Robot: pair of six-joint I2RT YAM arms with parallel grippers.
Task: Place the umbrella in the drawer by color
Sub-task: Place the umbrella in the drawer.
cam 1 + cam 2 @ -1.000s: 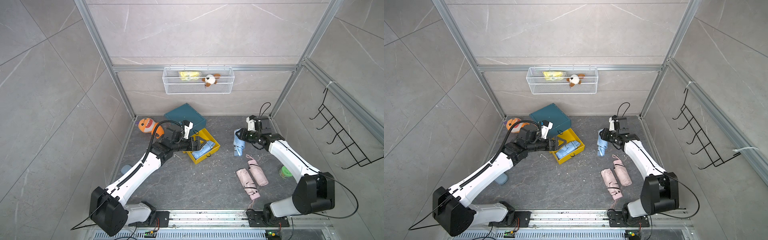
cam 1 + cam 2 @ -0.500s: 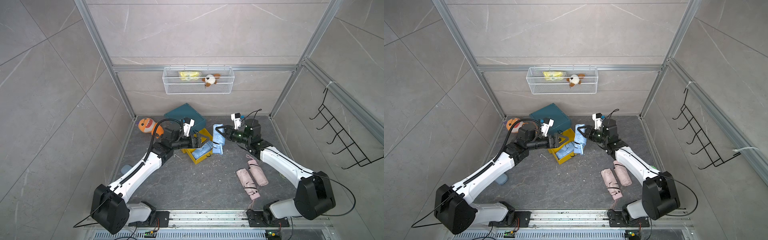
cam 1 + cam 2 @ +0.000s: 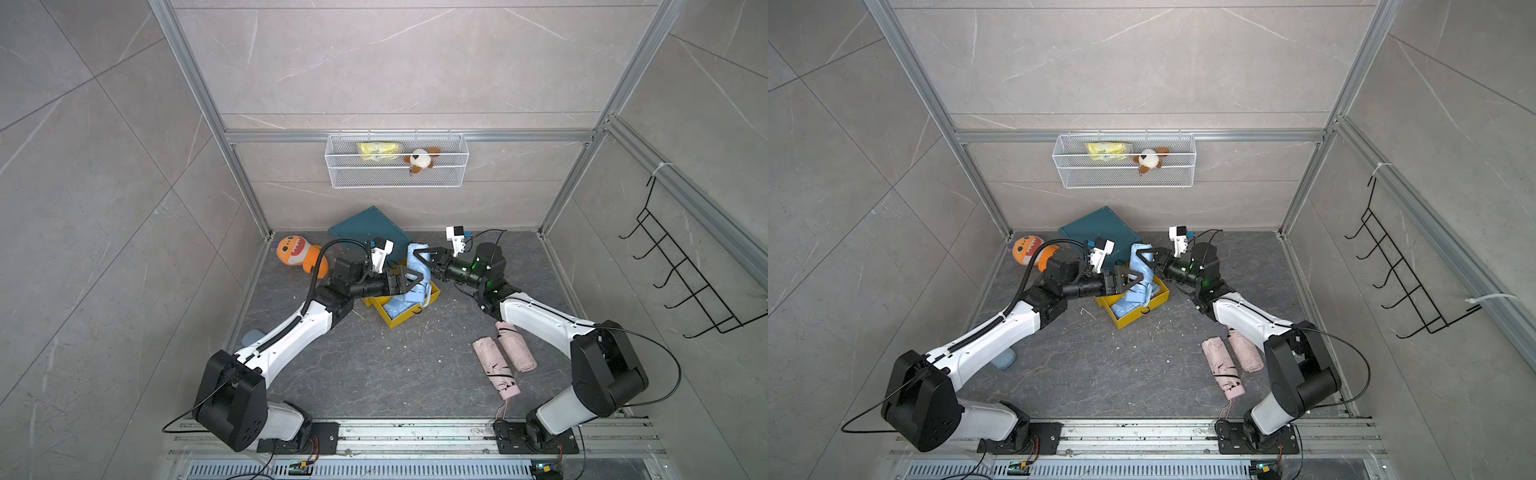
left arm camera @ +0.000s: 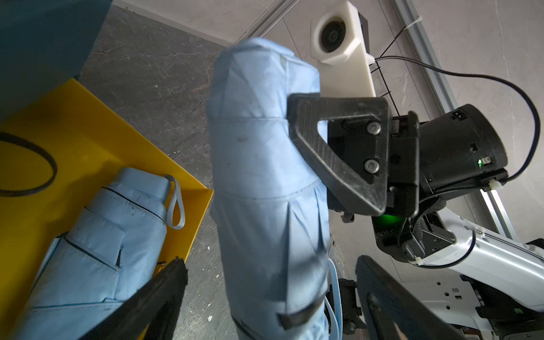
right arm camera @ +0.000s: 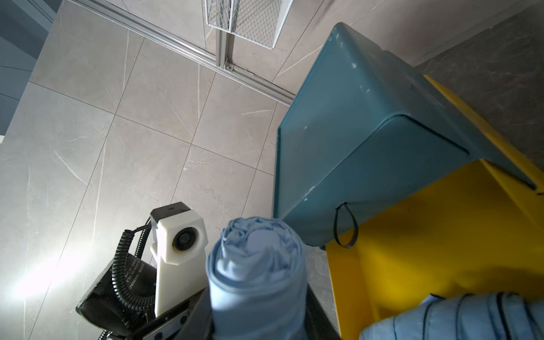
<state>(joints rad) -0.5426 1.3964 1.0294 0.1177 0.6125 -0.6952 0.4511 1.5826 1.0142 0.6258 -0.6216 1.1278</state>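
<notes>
The light-blue folding umbrella [image 3: 412,261] [image 3: 1134,266] [image 4: 265,176] [image 5: 259,265] stands nearly upright in the air above the far end of the open yellow drawer [image 3: 405,318] [image 3: 1133,316] [image 4: 73,132] [image 5: 426,235]; its rolled top points up and its strap end hangs down toward the drawer. The right fingers [image 3: 428,254] [image 3: 1148,254] [image 4: 338,147] are clamped on its upper half from the side. The left fingers [image 3: 409,276] [image 3: 1129,277] [image 4: 159,294] are spread wide, one on each side of its lower half; in the left wrist view neither touches the fabric.

A second light-blue umbrella [image 3: 399,305] [image 3: 1127,305] [image 4: 97,235] lies flat inside the drawer, its wrist loop near the drawer's wall. The drawer juts out of a teal cabinet [image 3: 365,228] [image 3: 1096,228] [image 5: 368,132] that sits at the back of the dark grey bench [image 3: 374,365].

Two pink umbrellas [image 3: 494,365] [image 3: 1221,365] lie side by side on the bench — well apart from the drawer, beside the right arm. An orange plush toy [image 3: 295,255] rests in the back corner on the left arm's side, near the cabinet; a white wire basket [image 3: 395,176] hangs on the rear wall with a yellow packet and a small plush dog in it; a black hook rack [image 3: 685,282] is fixed to the side wall.
</notes>
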